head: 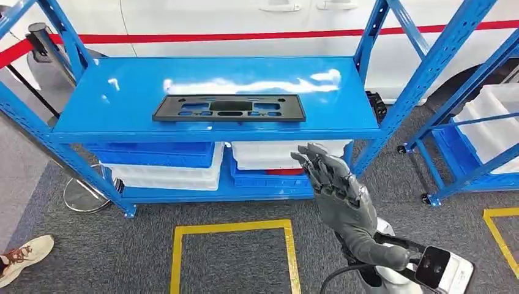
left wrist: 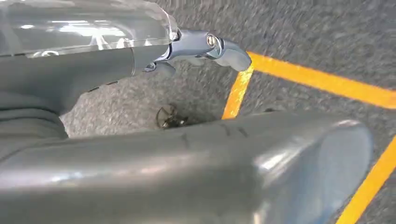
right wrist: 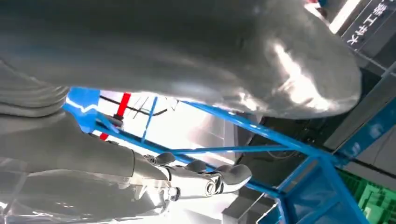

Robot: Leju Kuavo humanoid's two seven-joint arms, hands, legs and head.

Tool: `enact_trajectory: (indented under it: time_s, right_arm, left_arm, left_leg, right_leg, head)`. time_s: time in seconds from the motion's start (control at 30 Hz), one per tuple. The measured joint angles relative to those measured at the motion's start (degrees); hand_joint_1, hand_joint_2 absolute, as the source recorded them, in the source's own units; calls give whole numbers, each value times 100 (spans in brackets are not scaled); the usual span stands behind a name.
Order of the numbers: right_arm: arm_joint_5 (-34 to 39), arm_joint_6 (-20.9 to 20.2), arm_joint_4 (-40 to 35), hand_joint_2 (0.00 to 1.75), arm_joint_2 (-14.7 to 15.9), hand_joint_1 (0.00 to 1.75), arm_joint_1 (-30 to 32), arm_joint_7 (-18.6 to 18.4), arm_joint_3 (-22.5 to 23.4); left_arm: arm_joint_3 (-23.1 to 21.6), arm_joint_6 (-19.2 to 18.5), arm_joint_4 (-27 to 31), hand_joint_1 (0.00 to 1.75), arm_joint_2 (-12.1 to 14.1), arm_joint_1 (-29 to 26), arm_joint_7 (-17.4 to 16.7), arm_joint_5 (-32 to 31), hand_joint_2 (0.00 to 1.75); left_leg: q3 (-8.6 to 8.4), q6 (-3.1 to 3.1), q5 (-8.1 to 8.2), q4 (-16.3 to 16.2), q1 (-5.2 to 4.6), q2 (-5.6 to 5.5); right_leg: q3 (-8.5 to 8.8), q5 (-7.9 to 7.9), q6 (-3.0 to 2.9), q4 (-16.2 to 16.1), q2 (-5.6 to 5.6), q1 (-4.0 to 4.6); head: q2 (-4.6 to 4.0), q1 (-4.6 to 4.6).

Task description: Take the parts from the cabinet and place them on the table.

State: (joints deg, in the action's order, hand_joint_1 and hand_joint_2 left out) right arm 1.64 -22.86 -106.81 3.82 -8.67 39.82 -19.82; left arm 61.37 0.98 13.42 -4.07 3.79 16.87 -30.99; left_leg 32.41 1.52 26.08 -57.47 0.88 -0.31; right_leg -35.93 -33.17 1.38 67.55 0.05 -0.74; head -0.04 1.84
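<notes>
Fingers (head: 318, 166) of our right hand (head: 335, 184) are spread and hold nothing, raised before the blue cabinet (head: 214, 131), while the black part (head: 229, 108) lies flat on its top shelf, beyond and left of them.

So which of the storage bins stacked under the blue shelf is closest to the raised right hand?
The white plastic bin on the right-hand stack, directly behind the right hand; the left stack is topped by a blue bin.
</notes>
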Motion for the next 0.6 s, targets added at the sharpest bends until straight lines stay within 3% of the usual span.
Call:
enact_trajectory:
  time_s: [0.03, 0.07, 0.1, 0.13, 0.2, 0.23, 0.27, 0.37, 0.43, 0.47, 0.53, 0.57, 0.6]
  right_arm:
    - [-4, 4, 13, 0, 2, 0, 17, 0, -2]
    - [-4, 7, 28, 0, 0, 0, 19, 0, -9]
    - [-4, 9, 37, 0, 0, 0, 20, 0, -11]
    - [-4, 7, 48, 0, 2, 0, 20, 0, -13]
    - [-4, 2, 48, 0, 2, 0, 15, 0, -17]
    - [-7, 2, 48, 0, 2, 0, 10, 0, -20]
    - [-11, 2, 48, 0, 2, 0, 3, -2, -22]
    - [-15, 2, 48, 0, 7, 0, 4, 0, -22]
    - [-13, 2, 46, 0, -2, 0, 1, 2, -24]
    - [-9, 2, 46, 0, -2, 0, -2, 11, -24]
    - [-11, 2, 48, 0, -2, 0, 9, 15, -24]
    - [-11, 2, 48, 0, -2, 0, 10, 15, -24]
    - [-11, 0, 48, 0, -2, 0, 19, 15, -24]
  left_arm:
    - [2, 0, 0, 0, 0, 6, 2, 0, 0]
    - [2, -2, 0, 0, 4, 7, 2, -2, 0]
    - [2, -7, 0, 0, 7, 5, 2, 0, 0]
    - [2, -11, 0, 0, 7, 4, 2, -2, 0]
    - [4, -15, 0, 0, 4, 0, -2, -2, 0]
    - [4, -15, -2, 0, 0, -5, -2, -2, 0]
    - [4, -15, -7, 0, -2, 12, -4, -2, 0]
    - [4, -15, -9, 0, -2, 12, -9, -2, 0]
    - [4, -35, -9, 0, 11, 20, -4, 0, 0]
    - [4, -39, -9, 0, 11, 24, -2, 0, 0]
    - [4, -55, -9, 0, 7, 20, -4, 0, 0]
    - [4, -55, -9, 0, 7, 7, -6, 0, 0]
    - [4, -55, -9, 0, 9, -4, -4, 0, 0]
  left_leg:
    - [-9, 17, 13, 0, -11, 0]
    - [-14, 27, 27, -4, -15, -1]
    - [-34, 26, 41, -6, -18, -5]
    - [-66, 19, 67, -8, -23, -12]
    - [-154, -5, 122, -8, -30, -24]
    - [-174, -29, 152, -7, -29, -28]
    - [-164, -76, 186, -40, -71, -36]
    - [-179, -151, 197, 14, -52, -17]
    - [-192, -218, 299, -77, -53, -6]
    - [-86, -234, 443, -333, -56, -3]
    - [472, -273, 886, -1395, -31, -4]
    - [701, -286, 978, -1771, -27, -4]
    - [831, -296, 924, -1912, -25, -3]
  right_leg:
    - [-280, -157, 14, 489, 0, -8]
    - [-469, -213, 19, 774, -1, -9]
    - [-539, -122, 18, 814, -2, -9]
    - [-482, 101, 7, 602, -1, -8]
    - [-84, 688, -55, -306, -1, 2]
    - [97, 853, -105, -763, -2, 18]
    - [178, 772, -117, -896, -3, 54]
    - [154, 726, -158, -898, 22, 73]
    - [249, 745, -209, -999, 14, 2]
    - [280, 722, -248, -1005, 3, -2]
    - [318, 683, -293, -1003, -15, 12]
    - [331, 664, -296, -1001, -13, 15]
    - [357, 643, -294, -1000, -6, 15]
  head:
    - [0, 0]
    - [0, 0]
    - [0, 0]
    - [0, 0]
    - [0, 0]
    - [0, -2]
    - [0, 2]
    - [0, 2]
    - [0, 2]
    - [0, 7]
    - [0, 4]
    - [0, 6]
    - [0, 7]
